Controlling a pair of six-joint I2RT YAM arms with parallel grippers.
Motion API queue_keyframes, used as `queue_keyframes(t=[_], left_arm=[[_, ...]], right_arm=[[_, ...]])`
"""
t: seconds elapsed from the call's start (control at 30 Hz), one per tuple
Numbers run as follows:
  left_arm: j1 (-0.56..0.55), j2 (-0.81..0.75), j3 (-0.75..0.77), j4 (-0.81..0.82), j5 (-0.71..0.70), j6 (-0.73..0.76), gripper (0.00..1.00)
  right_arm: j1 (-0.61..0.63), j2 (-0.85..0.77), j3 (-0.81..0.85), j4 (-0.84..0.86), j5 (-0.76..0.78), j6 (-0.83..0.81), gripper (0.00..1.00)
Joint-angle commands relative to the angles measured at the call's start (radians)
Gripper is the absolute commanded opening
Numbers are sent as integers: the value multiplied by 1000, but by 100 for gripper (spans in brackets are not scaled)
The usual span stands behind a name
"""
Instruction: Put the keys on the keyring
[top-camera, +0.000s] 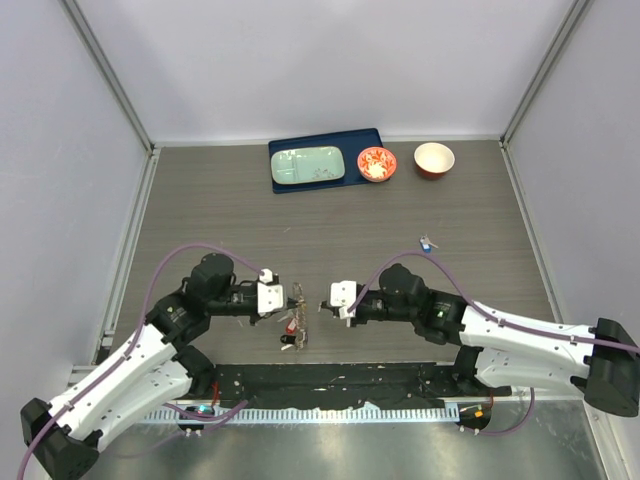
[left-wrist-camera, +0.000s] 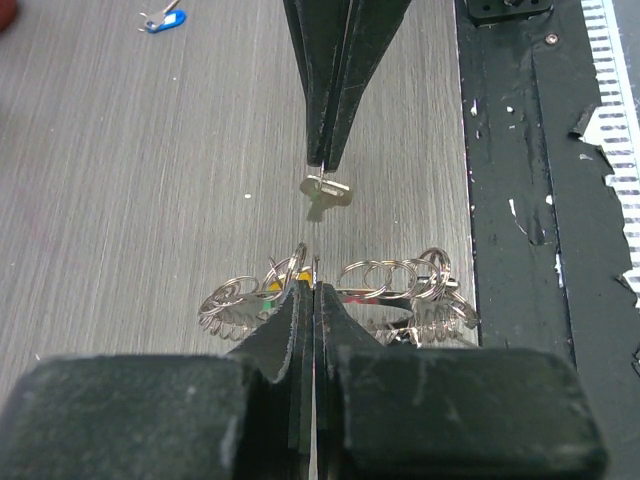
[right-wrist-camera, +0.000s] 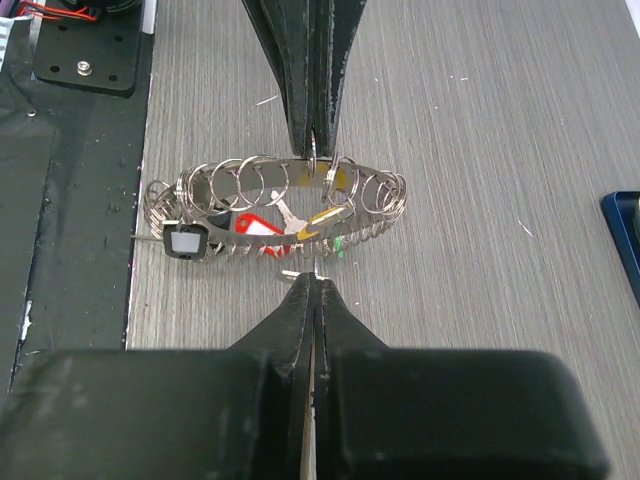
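left gripper (top-camera: 294, 298): closed, low | right gripper (top-camera: 324, 306): closed, facing it

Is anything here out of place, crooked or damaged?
A blue key lies alone on the table, far from the keyring pinched in the left gripper; the right gripper pinches a silver key. The black strip along the near edge looks chipped and torn.

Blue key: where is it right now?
Top view: the blue key lies alone on the table, right of centre, just beyond the right arm and well short of the red bowl at the back.
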Motion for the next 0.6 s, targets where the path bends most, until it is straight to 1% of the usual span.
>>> queue_keyframes(t=[0.0, 0.13, 0.27, 0.57], left_arm=[[5, 30, 85, 16, 32, 82, 0], [5, 89, 136, -5, 24, 142, 0], [6, 152, 176, -56, 27, 182, 0], [5, 155, 133, -15, 59, 179, 0]], right_arm=[[12, 14, 63, 24, 17, -20, 1], [10, 20, 65, 28, 57, -23, 1], [10, 31, 72, 29, 48, -21, 1], [12, 82, 80, 55, 60, -25, 1]])
